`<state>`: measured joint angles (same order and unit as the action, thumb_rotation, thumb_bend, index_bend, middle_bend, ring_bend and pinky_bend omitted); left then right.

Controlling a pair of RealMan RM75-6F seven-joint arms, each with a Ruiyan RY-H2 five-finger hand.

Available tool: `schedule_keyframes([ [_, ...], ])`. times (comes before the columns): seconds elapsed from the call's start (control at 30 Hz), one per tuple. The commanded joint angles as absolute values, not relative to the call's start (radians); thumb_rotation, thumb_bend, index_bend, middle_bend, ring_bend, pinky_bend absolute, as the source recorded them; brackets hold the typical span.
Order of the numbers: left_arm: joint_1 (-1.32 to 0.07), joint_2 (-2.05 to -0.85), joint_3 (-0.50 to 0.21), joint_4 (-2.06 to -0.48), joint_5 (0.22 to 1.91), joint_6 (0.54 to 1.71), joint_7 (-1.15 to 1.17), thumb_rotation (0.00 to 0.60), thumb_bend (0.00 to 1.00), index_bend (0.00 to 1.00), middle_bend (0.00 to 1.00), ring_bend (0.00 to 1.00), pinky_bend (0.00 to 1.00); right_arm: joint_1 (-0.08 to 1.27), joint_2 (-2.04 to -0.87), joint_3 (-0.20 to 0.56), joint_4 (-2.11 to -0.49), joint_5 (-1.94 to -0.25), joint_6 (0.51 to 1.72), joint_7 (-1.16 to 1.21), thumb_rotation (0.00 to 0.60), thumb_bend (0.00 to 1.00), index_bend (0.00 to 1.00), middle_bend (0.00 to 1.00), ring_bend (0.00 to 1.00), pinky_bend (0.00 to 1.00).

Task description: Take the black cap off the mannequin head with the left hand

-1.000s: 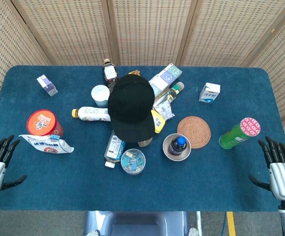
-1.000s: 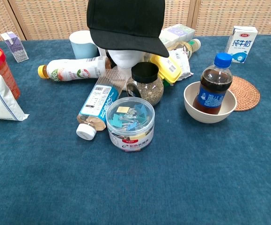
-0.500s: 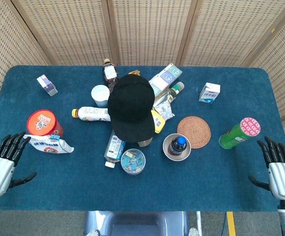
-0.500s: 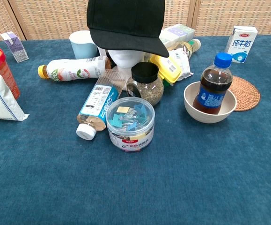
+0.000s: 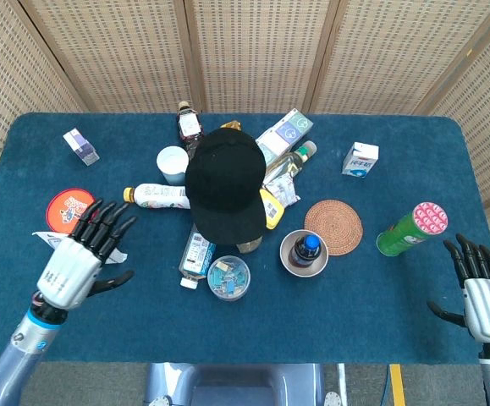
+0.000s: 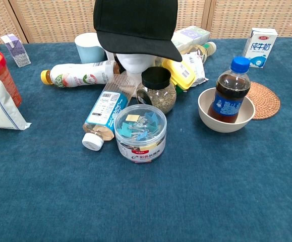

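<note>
The black cap (image 5: 226, 184) sits on the white mannequin head (image 6: 134, 62) in the middle of the blue table, its brim pointing toward me (image 6: 135, 27). From above the cap hides the head. My left hand (image 5: 79, 259) hovers over the table's left side, fingers spread, empty, well left of the cap and over the white snack bag. My right hand (image 5: 485, 294) hovers at the front right edge with fingers apart, holding nothing. Only my left fingertips appear in the chest view.
Crowded around the head: a lying white bottle (image 6: 80, 73), a lying clear bottle (image 6: 105, 111), a tub of clips (image 6: 140, 132), a dark-lidded jar (image 6: 157, 89), a cola bottle in a bowl (image 6: 227, 101). Red can (image 5: 68, 207), coaster (image 5: 333, 226), green tube (image 5: 411, 228), milk carton (image 5: 360, 159).
My left hand has risen from the front left edge and moved inward and forward, now covering the snack bag and part of the red can. The right hand barely shifted.
</note>
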<state>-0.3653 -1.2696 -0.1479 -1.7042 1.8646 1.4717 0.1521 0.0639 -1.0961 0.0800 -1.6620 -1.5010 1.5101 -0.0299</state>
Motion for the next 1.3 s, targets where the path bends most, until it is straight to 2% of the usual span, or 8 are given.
schedule_keyframes([
  [0.03, -0.410, -1.313, -0.165, -1.696, 1.856, 1.415, 0.182, 0.600, 0.06, 0.00, 0.00, 0.00, 0.00, 0.063, -1.094, 0.082, -1.661, -1.497, 1.510, -0.024, 0.600, 0.00, 0.05, 0.00, 0.02, 0.00],
  [0.17, -0.468, -1.385, -0.187, -1.669, 1.826, 1.352, 0.236, 0.600, 0.06, 0.00, 0.00, 0.00, 0.00, 0.065, -1.089, 0.085, -1.657, -1.490, 1.504, -0.007, 0.600, 0.00, 0.05, 0.00, 0.02, 0.00],
  [0.5, -0.569, -1.543, -0.218, -1.538, 1.817, 1.304, 0.336, 0.600, 0.06, 0.00, 0.00, 0.00, 0.00, 0.065, -1.078, 0.087, -1.659, -1.489, 1.501, 0.038, 0.600, 0.00, 0.04, 0.00, 0.02, 0.00],
  [0.77, -0.663, -1.688, -0.239, -1.376, 1.837, 1.299, 0.393, 0.600, 0.06, 0.03, 0.00, 0.00, 0.00, 0.079, -1.078, 0.091, -1.641, -1.471, 1.468, 0.068, 0.600, 0.00, 0.04, 0.00, 0.02, 0.00],
  [1.03, -0.741, -1.751, -0.243, -1.290, 1.853, 1.266, 0.492, 0.600, 0.06, 0.07, 0.00, 0.00, 0.00, 0.083, -1.076, 0.094, -1.632, -1.463, 1.457, 0.091, 0.600, 0.00, 0.04, 0.00, 0.02, 0.00],
  [1.17, -0.783, -1.792, -0.249, -1.250, 1.862, 1.267, 0.544, 0.600, 0.09, 0.12, 0.01, 0.00, 0.08, 0.082, -1.072, 0.098, -1.629, -1.458, 1.459, 0.106, 0.600, 0.00, 0.04, 0.00, 0.02, 0.00],
  [1.3, -0.794, -1.817, -0.244, -1.207, 1.854, 1.284, 0.550, 0.600, 0.14, 0.17, 0.07, 0.01, 0.13, 0.084, -1.072, 0.098, -1.624, -1.455, 1.455, 0.114, 0.600, 0.00, 0.04, 0.00, 0.02, 0.00],
])
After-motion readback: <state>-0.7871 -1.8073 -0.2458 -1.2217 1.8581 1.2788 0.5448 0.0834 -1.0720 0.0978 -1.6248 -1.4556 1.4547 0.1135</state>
